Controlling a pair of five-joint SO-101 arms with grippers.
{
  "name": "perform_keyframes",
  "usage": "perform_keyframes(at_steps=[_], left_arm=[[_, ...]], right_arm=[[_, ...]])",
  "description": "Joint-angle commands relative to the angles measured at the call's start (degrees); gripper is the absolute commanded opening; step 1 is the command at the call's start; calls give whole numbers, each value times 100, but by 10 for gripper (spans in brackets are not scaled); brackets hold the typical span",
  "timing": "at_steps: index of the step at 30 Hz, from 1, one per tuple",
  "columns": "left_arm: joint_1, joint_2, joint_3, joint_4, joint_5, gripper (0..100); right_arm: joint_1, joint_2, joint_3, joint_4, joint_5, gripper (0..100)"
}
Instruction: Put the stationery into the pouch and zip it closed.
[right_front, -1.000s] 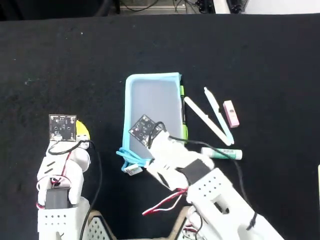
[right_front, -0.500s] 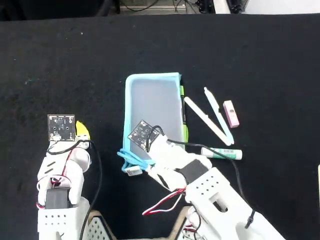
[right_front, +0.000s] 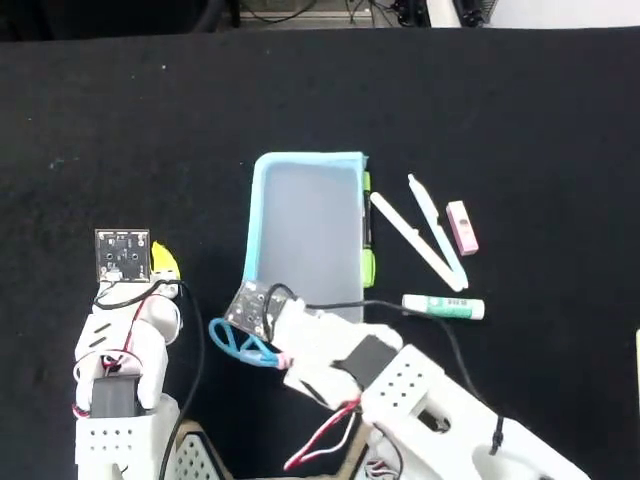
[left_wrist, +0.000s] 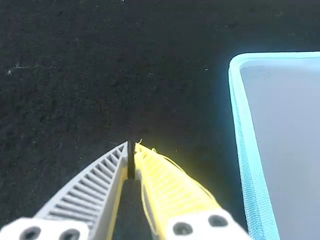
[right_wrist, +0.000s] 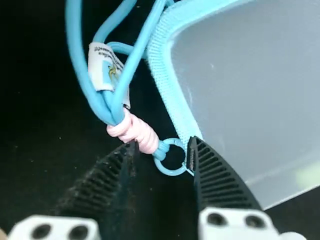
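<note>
The pouch (right_front: 305, 235) lies flat at mid-bench, its long side running away from the arms and its rim trimmed in light blue. At its near left corner the zipper ring (right_wrist: 170, 159) sits between the fingers of the right pincer (right_wrist: 162, 150). They stand part open at the ring and the pink binding (right_wrist: 136, 134) beside it. That arm reaches in on a slant from the near right.

Its wrist view shows us a blue cord (right_wrist: 87, 60) looping off from the binding with a small tag (right_wrist: 106, 67). In the high view the wrist covers the ring.

The left pincer (left_wrist: 131, 150) has its tips together on nothing, held well above the bench (left_wrist: 75, 60), with its arm pointing straight away.

Right of the pouch lie:
- a green pen (right_front: 367, 262) against its edge
- a white pen (right_front: 412, 238)
- a pale blue pen (right_front: 437, 225)
- a pink eraser (right_front: 462, 227)
- a green-capped stick (right_front: 444, 306) beside the right arm

A broad stretch of bench separates the pouch from the far edge, and another separates it from the left arm.
</note>
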Motion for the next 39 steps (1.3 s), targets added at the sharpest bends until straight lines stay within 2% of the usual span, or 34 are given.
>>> perform_keyframes(at_steps=[1, 4, 10, 13, 15, 20, 23, 25, 27, 29, 35, 39], left_arm=[[22, -35, -66, 18, 44, 30], [22, -35, -66, 18, 44, 30], [22, -35, -75, 18, 44, 30], [22, -35, -75, 18, 44, 30], [22, -35, -75, 18, 44, 30], [22, -35, -75, 0, 44, 30], [22, -35, -66, -18, 44, 30], [22, -35, -66, -18, 44, 30], [22, -35, -66, -18, 44, 30], [22, -35, -66, -18, 44, 30], [22, -35, -57, -18, 44, 30], [22, -35, -57, -18, 44, 30]], right_arm=[[-123, 57, 57, -185, 44, 152], [167, 57, 22, -343, 44, 152], [1969, 57, 31, -1635, 0, 152], [2303, 48, 4, -1776, -9, 152], [2295, 40, -127, -1486, -9, 152], [2207, -532, -699, 35, 18, 152], [1600, -1209, -541, 615, 88, 154], [1046, -1684, -198, 853, 501, 152], [677, -2158, 171, 905, 949, 152], [624, -2580, 391, 897, 1055, 152], [624, -3266, 1024, 615, 695, 155], [633, -3125, 901, 466, -114, 155]])
